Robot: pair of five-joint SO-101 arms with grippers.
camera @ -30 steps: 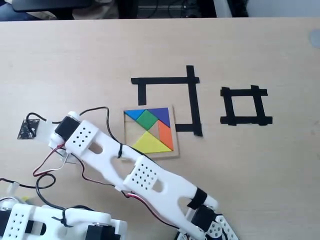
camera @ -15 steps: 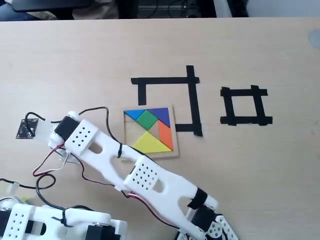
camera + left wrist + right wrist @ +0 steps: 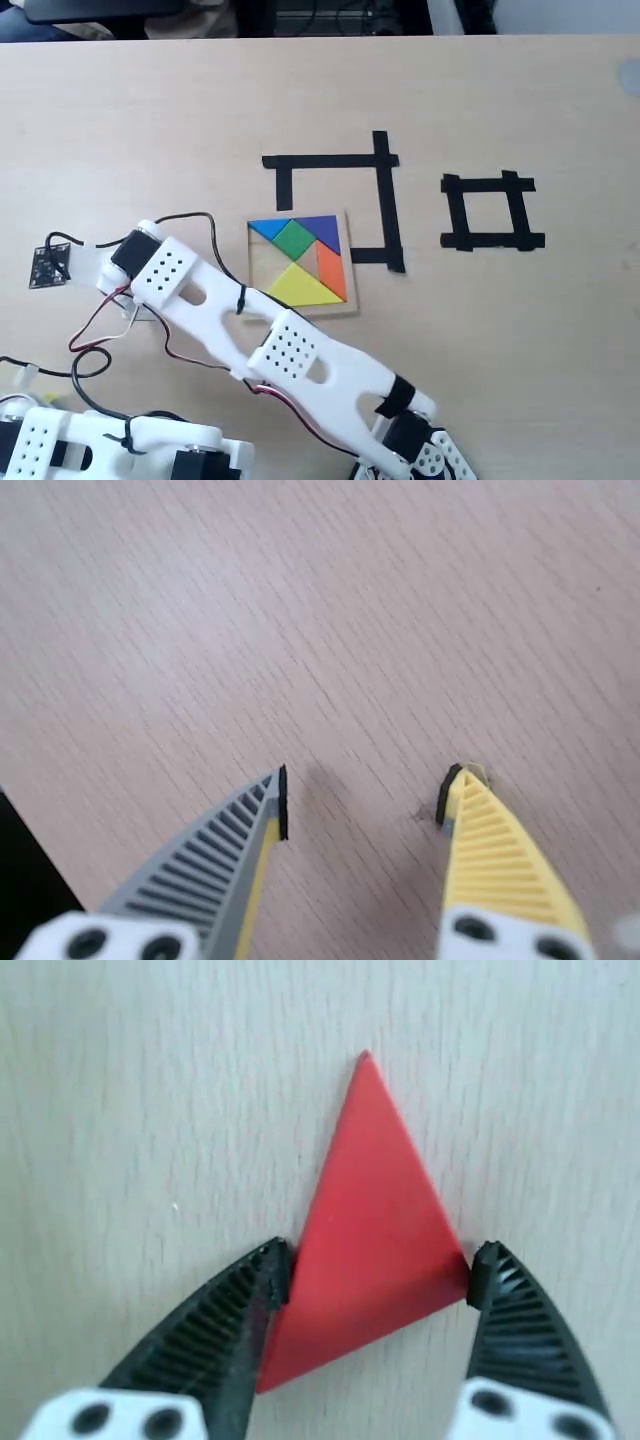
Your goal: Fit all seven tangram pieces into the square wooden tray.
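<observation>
Red triangle (image 3: 370, 1210) clamped between right claw (image 3: 380, 1260) (flat on table (image 3: 120, 1110)); left claw (image 3: 365, 795) apart.

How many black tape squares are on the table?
2. The bigger tape square, open at one corner, has the wooden tray lying partly inside it. The smaller tape square lies apart, further to the right. None seems hidden.

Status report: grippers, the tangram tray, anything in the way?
Left gripper open over bare table. Right gripper shut on red triangle, flat on table. Wooden tray partly filled. An arm's link beside tray corner.
</observation>
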